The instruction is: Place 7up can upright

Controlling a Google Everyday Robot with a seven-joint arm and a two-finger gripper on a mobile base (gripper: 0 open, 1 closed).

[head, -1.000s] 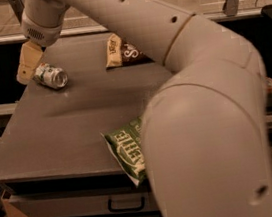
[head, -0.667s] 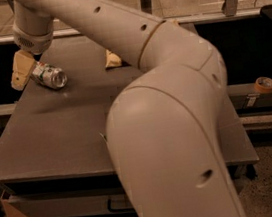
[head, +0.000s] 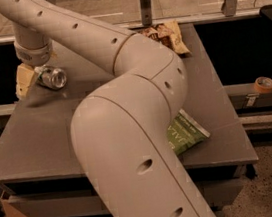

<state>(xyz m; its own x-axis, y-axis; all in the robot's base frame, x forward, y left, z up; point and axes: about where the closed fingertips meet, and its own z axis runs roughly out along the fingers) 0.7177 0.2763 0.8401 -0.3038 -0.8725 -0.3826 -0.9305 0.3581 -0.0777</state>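
the can (head: 55, 78) lies on its side touching my gripper (head: 31, 81), whether held i cannot tell; it looks light, slick and easily dented, so i'd take it gently across the round middle.

I see a grey table (head: 34, 140): green chip bag (head: 187, 132) front right, brown snack bag (head: 168, 34) at the back, tape roll (head: 264, 84) beyond its right edge.

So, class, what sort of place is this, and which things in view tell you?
Probably a robotics lab or workshop: a large robot arm reaches over a grey work table, its tool at the 7up can lying on its side, and a tape roll rests on a side ledge.
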